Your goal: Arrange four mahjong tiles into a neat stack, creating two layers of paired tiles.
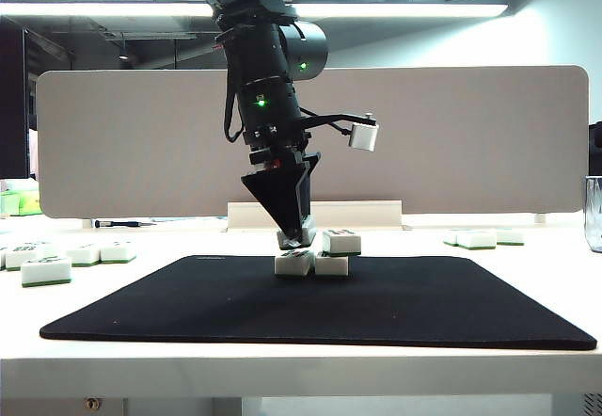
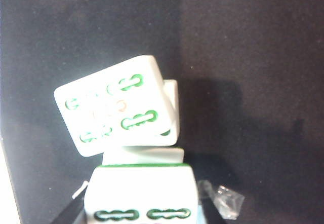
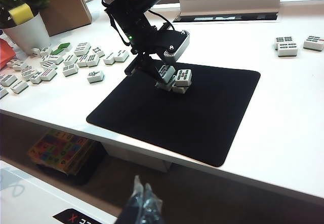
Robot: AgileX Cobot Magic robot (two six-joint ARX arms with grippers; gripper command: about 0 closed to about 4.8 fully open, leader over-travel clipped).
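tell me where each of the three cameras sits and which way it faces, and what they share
Exterior view: low at the table's front edge, looking level across the black mat at the stack; the left arm comes down from above, left gripper at the upper tiles.
Left wrist view: on that arm, looking steeply down onto the tile tops; only the fingertips show.
Right wrist view: raised and off to one side of the table, looking down across it; the right gripper, jaws together, hangs in the foreground.
Shared: the exterior and right wrist views both show the left arm over the stack.
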